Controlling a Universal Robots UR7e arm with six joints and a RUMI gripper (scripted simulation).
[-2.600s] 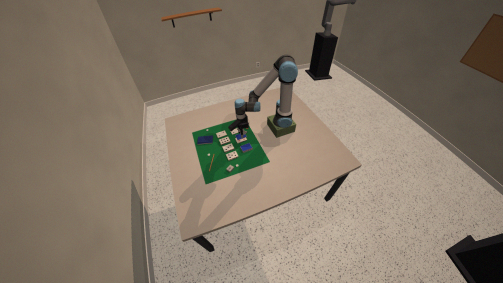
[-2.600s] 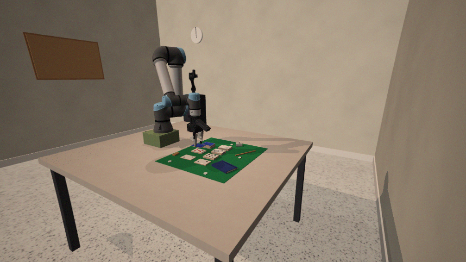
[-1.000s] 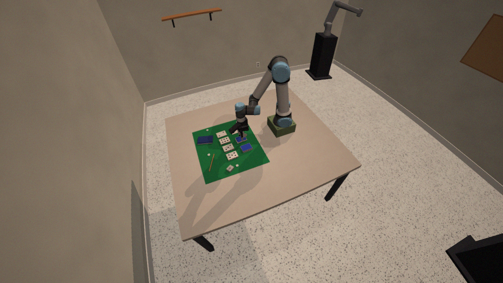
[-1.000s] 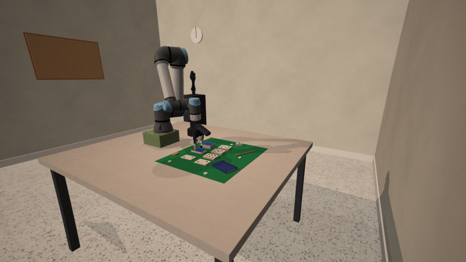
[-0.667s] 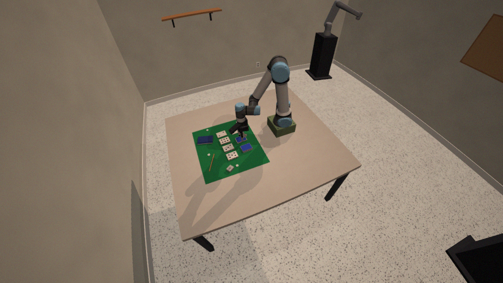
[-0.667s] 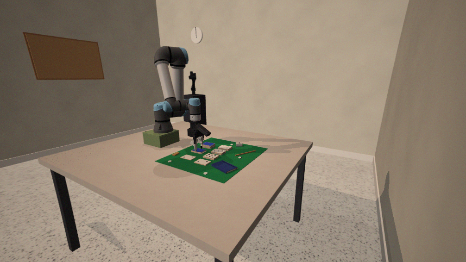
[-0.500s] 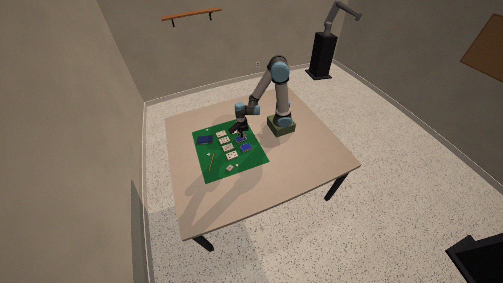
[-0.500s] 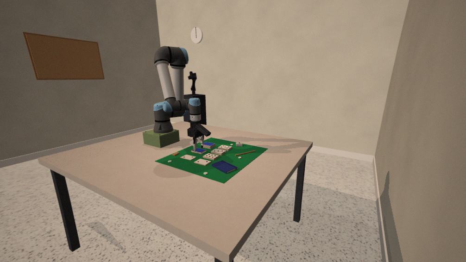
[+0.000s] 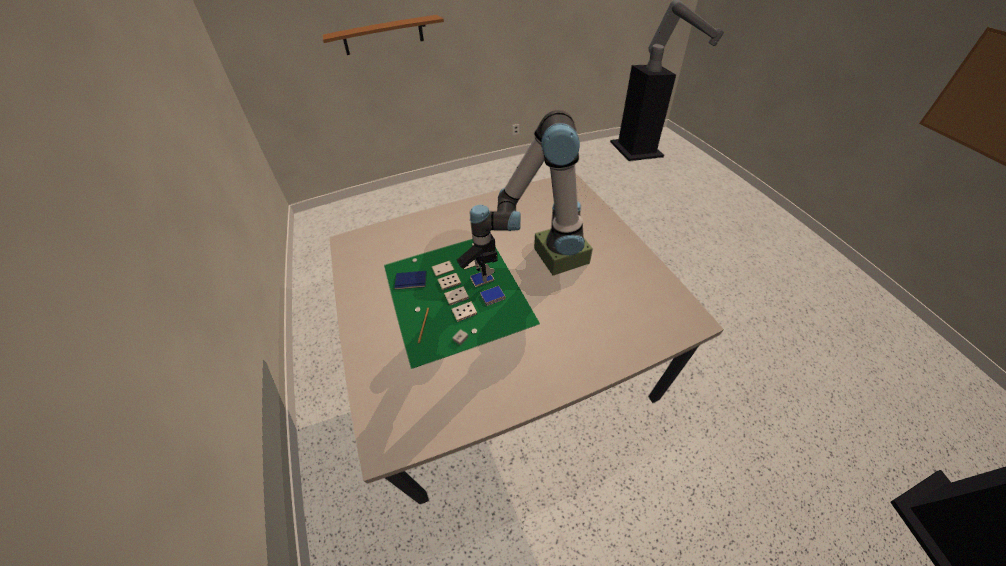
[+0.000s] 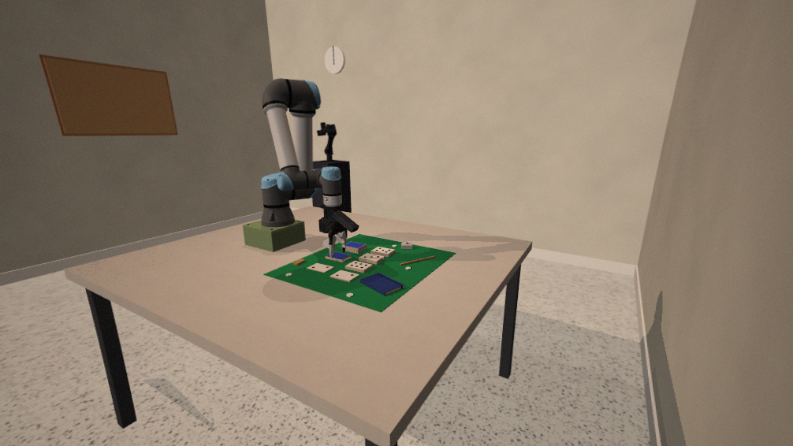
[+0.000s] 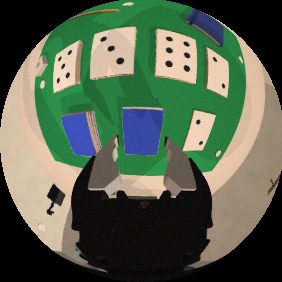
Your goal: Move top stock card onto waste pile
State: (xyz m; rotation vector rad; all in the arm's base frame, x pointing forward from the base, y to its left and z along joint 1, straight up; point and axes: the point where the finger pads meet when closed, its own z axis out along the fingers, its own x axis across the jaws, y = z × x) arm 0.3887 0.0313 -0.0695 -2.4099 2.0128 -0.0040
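Observation:
A blue-backed card (image 11: 142,131) (image 10: 338,256) (image 9: 480,278) lies flat on the low waste pile on the green mat (image 9: 436,344) (image 10: 310,280) (image 11: 145,95). The face-down stock (image 11: 79,132) (image 10: 355,246) (image 9: 493,294) stands beside it as a thicker blue-topped stack. My gripper (image 11: 141,136) (image 10: 336,241) (image 9: 484,271) hangs just above the near end of the blue card. Its fingers are open, one on each side of the card and a little clear of its edges. A face-up two-pip card (image 11: 200,131) (image 10: 319,268) lies on the other side of the waste pile.
Several face-up pip cards (image 11: 173,54) (image 10: 358,265) (image 9: 455,295) lie in a row farther out. A dark blue book (image 9: 410,279) (image 10: 381,283), a pencil (image 9: 422,324) (image 10: 417,260) and a small grey block (image 9: 459,337) (image 10: 407,244) lie on the mat. The arm's green base (image 9: 562,256) stands on the table.

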